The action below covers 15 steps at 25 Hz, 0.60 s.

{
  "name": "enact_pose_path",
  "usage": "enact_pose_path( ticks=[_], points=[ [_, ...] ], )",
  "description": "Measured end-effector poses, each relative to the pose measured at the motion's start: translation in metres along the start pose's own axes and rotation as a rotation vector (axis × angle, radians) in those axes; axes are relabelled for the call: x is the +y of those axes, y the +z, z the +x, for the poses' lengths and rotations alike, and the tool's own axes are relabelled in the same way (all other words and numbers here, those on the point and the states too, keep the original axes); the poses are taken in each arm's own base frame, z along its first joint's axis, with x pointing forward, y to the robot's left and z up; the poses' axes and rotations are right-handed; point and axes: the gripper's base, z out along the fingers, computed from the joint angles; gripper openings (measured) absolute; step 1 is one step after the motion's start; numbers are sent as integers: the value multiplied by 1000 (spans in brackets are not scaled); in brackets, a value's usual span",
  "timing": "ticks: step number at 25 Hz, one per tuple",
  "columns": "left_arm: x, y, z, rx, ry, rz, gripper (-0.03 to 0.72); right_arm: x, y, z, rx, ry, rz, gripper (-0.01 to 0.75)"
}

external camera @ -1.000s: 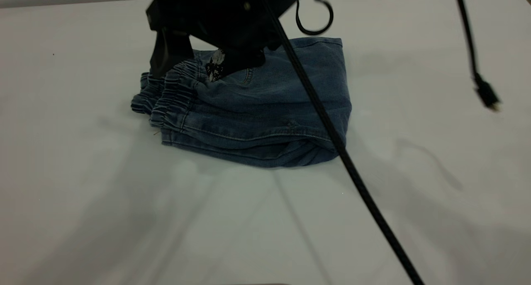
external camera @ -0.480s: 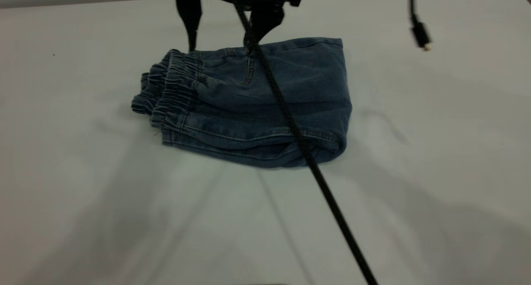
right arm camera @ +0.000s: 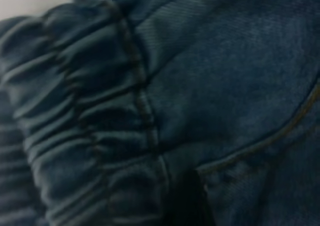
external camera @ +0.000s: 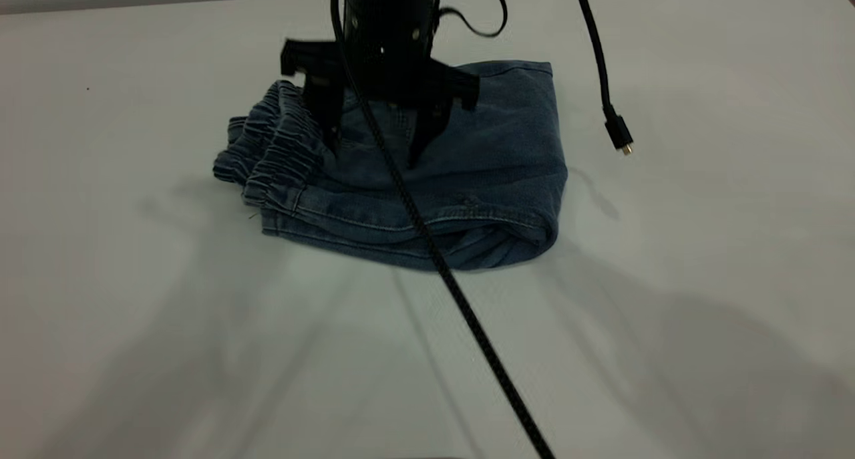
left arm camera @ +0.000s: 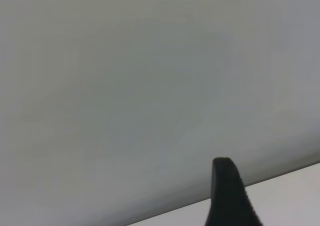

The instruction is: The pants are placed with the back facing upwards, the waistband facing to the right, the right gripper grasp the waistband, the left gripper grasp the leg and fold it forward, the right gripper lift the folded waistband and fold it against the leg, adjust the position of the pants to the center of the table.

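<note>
Right claw (external camera: 374, 153) spread over pants (external camera: 467, 178)

Exterior camera high over the table (external camera: 133, 312); right wrist close above the pants (external camera: 427, 178), shared

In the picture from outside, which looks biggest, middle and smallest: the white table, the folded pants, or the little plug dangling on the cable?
1. The table, filling almost the whole exterior view.
2. The pants, folded into a bundle on it.
3. The plug, tiny even though it hangs nearer the camera.
</note>
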Motion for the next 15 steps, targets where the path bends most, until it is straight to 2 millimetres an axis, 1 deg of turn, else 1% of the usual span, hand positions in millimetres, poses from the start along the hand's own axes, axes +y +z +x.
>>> enact_pose_path(
  ticks=[4, 8, 12, 15],
  points=[
    [0, 0, 0, 0, 0, 0, 391, 0, 15, 8, 14, -34, 36, 479],
    [0, 0, 0, 2, 0, -3, 391, 3, 17, 17, 37, -145, 66, 475],
    [0, 0, 0, 3, 0, -5, 391, 1, 16, 25, 84, -267, 130, 475],
    [0, 0, 0, 3, 0, -5, 391, -2, 16, 28, 115, -299, 174, 475]
  ],
)
